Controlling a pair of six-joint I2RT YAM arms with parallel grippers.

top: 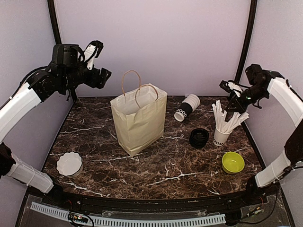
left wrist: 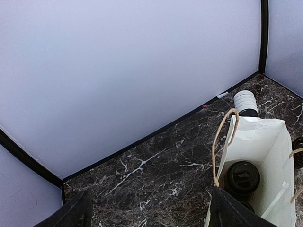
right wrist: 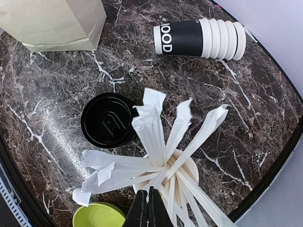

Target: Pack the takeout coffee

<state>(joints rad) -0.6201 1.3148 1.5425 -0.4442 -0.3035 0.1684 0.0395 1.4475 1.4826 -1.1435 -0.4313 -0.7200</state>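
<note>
1. Right gripper: fingers together, tips down among the white sticks. I cannot tell whether one is pinched.
2. Cup stack: on its side well beyond those fingers, long axis crosswise, base toward the paper bag.
3. Black lid: just ahead-left of them.
4. Left gripper: fingers apart, empty. A lidded cup sits in the bag, ahead-right.
5. Judgement: the right arm is nearer the stack.

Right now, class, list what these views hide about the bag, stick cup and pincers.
Paper bag: top view, its walls hide the contents.
Under the black lid: left wrist view, lid and bag shadow.
Stick cup: right wrist view, sticks cover it.
Right pincer: grip on a stick unclear, frame edge.
</note>
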